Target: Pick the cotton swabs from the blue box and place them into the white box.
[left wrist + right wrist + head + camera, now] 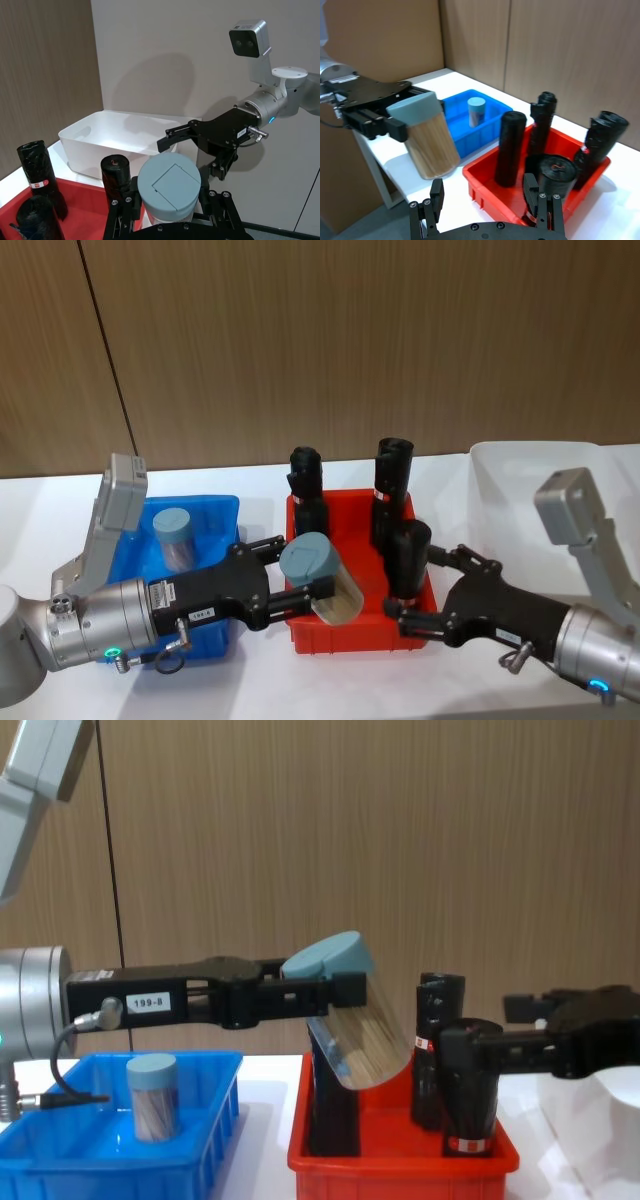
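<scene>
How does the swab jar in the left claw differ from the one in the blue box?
The held jar is tilted in the air, clamped in the left claw; the other jar stands upright, untouched, in the blue box. Both have pale blue lids and clear bodies.

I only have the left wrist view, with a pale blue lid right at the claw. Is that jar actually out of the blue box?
Observer: Yes. In the chest view the left claw holds the cotton swab jar tilted in the air, by the red bin's left edge.
Operator: Any jars in the blue box?
Observer: One second jar stands upright in the blue box.
Operator: Where is the right claw?
Observer: The right claw is open, at the red bin's right side, beside a black cylinder.
</scene>
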`<state>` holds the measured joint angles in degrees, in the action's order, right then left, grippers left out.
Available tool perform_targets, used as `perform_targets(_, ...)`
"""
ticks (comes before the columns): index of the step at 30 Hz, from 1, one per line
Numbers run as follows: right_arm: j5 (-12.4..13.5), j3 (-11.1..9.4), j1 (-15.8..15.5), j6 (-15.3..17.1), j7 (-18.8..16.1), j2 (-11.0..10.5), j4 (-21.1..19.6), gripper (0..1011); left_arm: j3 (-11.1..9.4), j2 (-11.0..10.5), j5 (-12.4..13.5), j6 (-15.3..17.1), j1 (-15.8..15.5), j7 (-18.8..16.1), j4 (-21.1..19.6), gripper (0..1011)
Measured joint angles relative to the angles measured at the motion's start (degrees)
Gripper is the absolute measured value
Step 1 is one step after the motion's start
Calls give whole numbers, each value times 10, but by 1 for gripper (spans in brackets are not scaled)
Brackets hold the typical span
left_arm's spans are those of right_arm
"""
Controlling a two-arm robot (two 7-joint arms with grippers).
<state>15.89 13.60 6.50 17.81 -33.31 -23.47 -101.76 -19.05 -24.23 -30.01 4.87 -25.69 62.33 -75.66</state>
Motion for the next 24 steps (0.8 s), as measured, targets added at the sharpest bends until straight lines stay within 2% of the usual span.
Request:
perform_targets(11, -24, 18, 22, 15, -38, 11, 5, 1002, 0, 0, 0, 0, 0, 0, 0, 659)
perform_targets(24, -42, 34, 43, 22, -59, 24, 12, 1002, 0, 0, 0, 0, 0, 0, 0, 659)
